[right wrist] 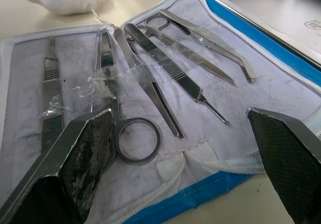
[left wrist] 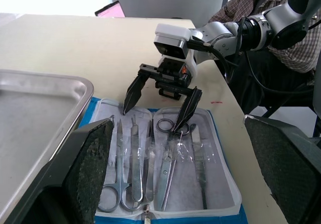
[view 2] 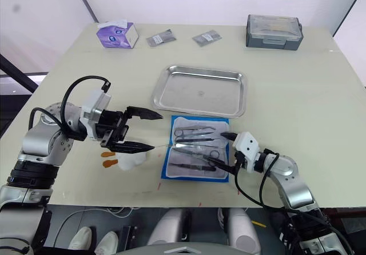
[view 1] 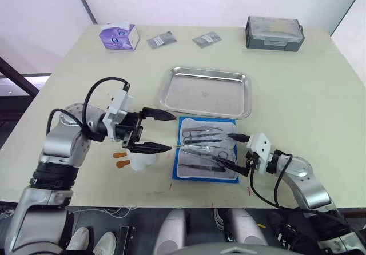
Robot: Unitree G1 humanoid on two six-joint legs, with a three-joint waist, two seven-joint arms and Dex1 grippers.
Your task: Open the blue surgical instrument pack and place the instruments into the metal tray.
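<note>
Head view: flat blue fold-over surgical pack (view 1: 206, 148) lies unfolded on the tabletop, just beside the shallow steel tray (view 1: 206, 91); both hands — left hand (view 1: 157, 131), right hand (view 1: 233, 150) — spread, gripping nothing. Wrist views: slim, stiff, slippery steel instruments (right wrist: 145, 58) sit under pocket film — best taken by the ring handles.

The cream-coloured table (view 1: 297, 95) carries these items. Far edge: purple tissue box (view 1: 119, 36), two grey foil packets (view 1: 162, 39) (view 1: 207, 39), grey lidded plastic box (view 1: 274, 33). Centre: metal tray (view 1: 206, 91). Just nearer than the tray: blue surgical instrument pack (view 1: 206, 148), lying open and flat. Beside the pack: a white wad (view 1: 142, 160) and two small orange pieces (view 1: 120, 159).
</note>
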